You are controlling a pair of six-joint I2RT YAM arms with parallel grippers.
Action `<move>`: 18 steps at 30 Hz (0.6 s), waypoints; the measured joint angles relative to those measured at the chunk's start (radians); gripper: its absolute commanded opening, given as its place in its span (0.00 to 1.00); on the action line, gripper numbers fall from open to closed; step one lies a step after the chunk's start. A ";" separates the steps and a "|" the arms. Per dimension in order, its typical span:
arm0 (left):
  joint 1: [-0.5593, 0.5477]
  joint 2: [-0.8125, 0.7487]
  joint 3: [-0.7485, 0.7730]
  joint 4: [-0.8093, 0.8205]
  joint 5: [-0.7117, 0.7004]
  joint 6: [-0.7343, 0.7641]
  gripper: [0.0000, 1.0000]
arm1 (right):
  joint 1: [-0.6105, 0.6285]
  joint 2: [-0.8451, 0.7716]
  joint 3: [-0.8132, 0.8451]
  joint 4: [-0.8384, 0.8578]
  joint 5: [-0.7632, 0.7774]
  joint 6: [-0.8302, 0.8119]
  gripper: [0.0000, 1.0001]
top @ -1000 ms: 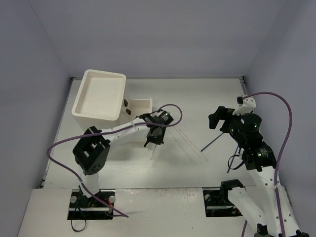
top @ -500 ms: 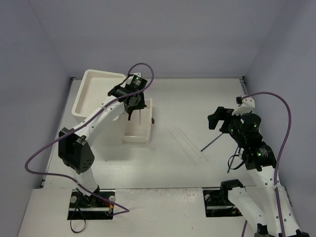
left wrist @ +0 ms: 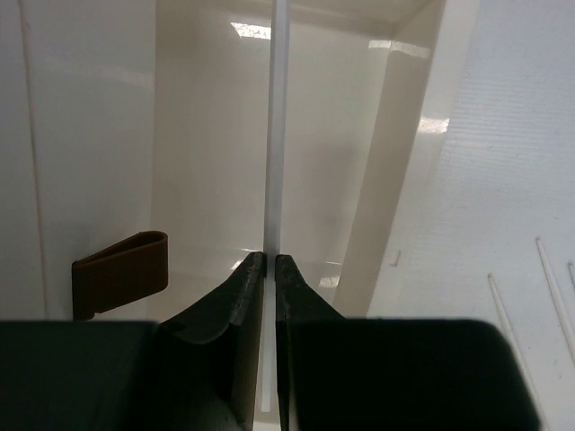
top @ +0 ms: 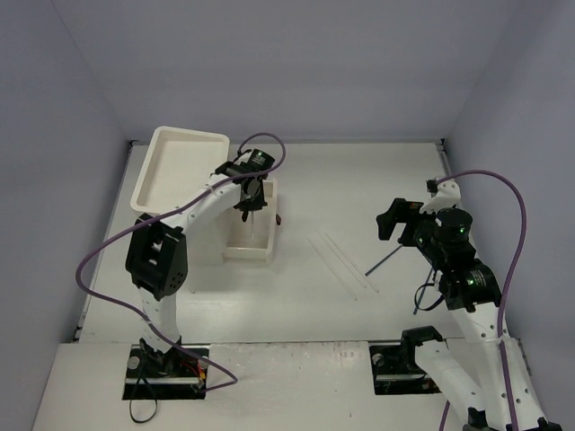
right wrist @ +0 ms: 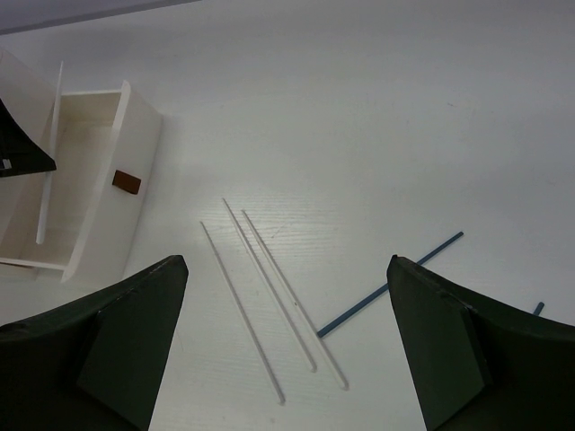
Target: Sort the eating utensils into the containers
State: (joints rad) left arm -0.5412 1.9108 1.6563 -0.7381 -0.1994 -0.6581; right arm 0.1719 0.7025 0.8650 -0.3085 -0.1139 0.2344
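Deposit step in hand: left tool [left wrist: 269, 260], clenched on a clear-white chopstick [left wrist: 277, 135], holds it over the open bin [left wrist: 404, 162]; next move, in my judgement, is lowering and letting go, right tool [right wrist: 286, 269] hanging released above the worktop [right wrist: 359, 108].

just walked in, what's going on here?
The left end effector is shut on a clear chopstick, holding it over the open bin beside the taller bin. The right end effector is open and holds nothing, hovering above the table, where three clear chopsticks and two blue chopsticks lie loose, not yet sorted.
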 measured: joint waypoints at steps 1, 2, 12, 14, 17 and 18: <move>-0.001 -0.004 -0.014 0.006 -0.001 -0.006 0.01 | 0.000 -0.001 0.000 -0.002 0.000 0.000 0.91; -0.002 -0.008 -0.030 0.012 -0.001 -0.011 0.02 | 0.000 -0.002 0.000 -0.003 0.000 0.000 0.91; -0.025 -0.026 -0.095 0.020 0.014 -0.039 0.42 | 0.000 -0.002 0.000 -0.005 -0.007 -0.001 0.91; -0.036 -0.044 -0.095 0.020 0.013 -0.036 0.44 | 0.000 -0.002 0.000 -0.007 -0.007 -0.002 0.91; -0.073 -0.087 -0.095 0.020 0.008 -0.037 0.45 | 0.000 -0.002 -0.004 -0.011 -0.007 -0.003 0.91; -0.093 -0.101 -0.095 0.021 0.004 -0.040 0.45 | 0.000 -0.002 -0.007 -0.011 -0.007 -0.002 0.91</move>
State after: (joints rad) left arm -0.6346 1.8102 1.5612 -0.7172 -0.1950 -0.6986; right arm 0.1719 0.7002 0.8584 -0.3195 -0.1207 0.2319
